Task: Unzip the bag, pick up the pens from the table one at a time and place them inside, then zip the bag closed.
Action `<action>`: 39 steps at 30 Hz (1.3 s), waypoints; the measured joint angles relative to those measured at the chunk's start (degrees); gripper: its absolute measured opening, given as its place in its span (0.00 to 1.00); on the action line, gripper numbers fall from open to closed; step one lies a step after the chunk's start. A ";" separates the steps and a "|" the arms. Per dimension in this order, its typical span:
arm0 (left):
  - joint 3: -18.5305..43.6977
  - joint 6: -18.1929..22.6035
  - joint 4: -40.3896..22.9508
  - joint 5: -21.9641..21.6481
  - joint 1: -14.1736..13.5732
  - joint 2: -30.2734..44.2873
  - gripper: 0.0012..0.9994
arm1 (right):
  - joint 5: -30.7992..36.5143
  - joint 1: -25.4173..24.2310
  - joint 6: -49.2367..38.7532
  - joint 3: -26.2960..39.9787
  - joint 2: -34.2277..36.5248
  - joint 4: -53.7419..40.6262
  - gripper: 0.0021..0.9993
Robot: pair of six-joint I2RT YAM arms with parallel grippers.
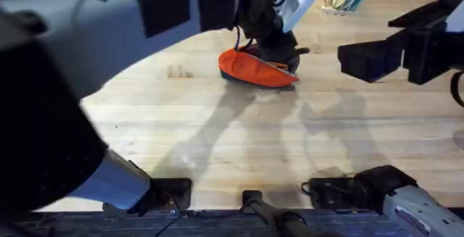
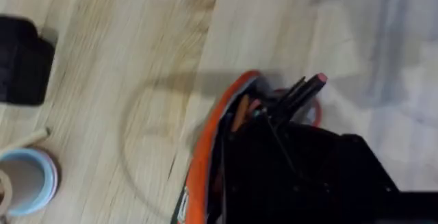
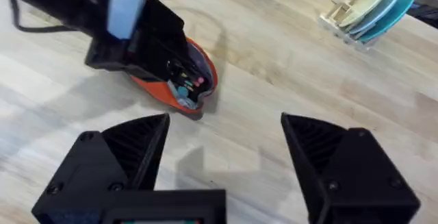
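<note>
One bag [image 1: 255, 70], orange with a dark lower edge, lying on the table [image 1: 239, 143] just above the middle of the overhead frame. Mouth unzipped and gaping, seen in the right wrist view [image 3: 179, 87] with several pens' ends [image 3: 186, 87] inside, too small to count. In the left wrist view, a few dark pens [image 2: 295, 94], one with a pinkish tip, poking out of the open pouch [image 2: 215, 131].

Left gripper [image 1: 279, 48] down at the bag's far edge, reaching across from the large blurred arm filling the upper left of the overhead frame; black body covering part of the pouch opening. Its fingers are together.

Right gripper [image 3: 226, 145] hovering above bare wood at the right of the overhead frame [image 1: 370, 59], well apart from the bag. Two black fingers [image 3: 130, 148] spread wide, nothing between them.

One rack of pale plates [image 3: 373, 8] at the upper right of the right wrist view. One light-blue cup and one black object [image 2: 24, 59] at the left edge of the left wrist view.
</note>
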 joint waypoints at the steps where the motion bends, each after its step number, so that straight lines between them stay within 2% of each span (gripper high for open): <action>1: 0.00 0.00 0.00 -1.43 0.04 0.74 0.04 | 0.00 0.00 0.00 0.00 0.00 0.01 1.00; 6: -0.01 0.00 -0.24 -9.78 0.84 4.43 0.04 | 0.00 0.00 0.00 0.00 0.00 0.07 1.00; 11: -0.01 0.00 -0.33 -14.39 2.07 4.69 0.05 | 0.00 0.00 0.00 0.00 0.00 0.07 1.00; 13: -0.01 0.06 -0.31 -15.01 2.37 4.71 0.09 | 0.00 0.00 0.00 0.00 0.00 0.07 1.00; 17: -0.01 0.26 -0.39 -16.06 2.49 4.71 0.34 | 0.00 0.00 0.00 0.00 0.00 0.07 1.00; 18: -0.01 0.47 -0.91 -16.19 2.49 4.69 0.78 | 0.00 0.00 0.00 0.00 0.00 0.07 1.00; 19: -0.01 0.45 -1.14 -16.14 2.49 4.69 0.93 | 0.00 0.00 0.00 0.00 0.00 0.07 1.00; 20: -0.01 0.51 -1.33 -16.12 2.45 4.69 0.97 | 0.02 0.00 0.00 0.00 0.00 0.07 1.00; 28: -0.01 -1.04 -2.85 -16.22 2.52 2.50 0.99 | 0.00 0.01 0.00 0.00 0.00 0.07 1.00; 32: -0.01 -1.56 -4.28 -15.86 3.92 -0.61 0.99 | -0.17 0.01 0.00 0.00 0.32 0.07 1.00; 38: -0.01 -1.79 -4.42 -11.32 11.07 -4.87 0.99 | -3.15 0.02 0.50 0.00 4.34 0.21 1.00; 39: 0.01 -1.79 -5.20 -8.50 14.88 -5.91 0.99 | -5.20 0.02 2.62 0.02 6.88 1.49 1.00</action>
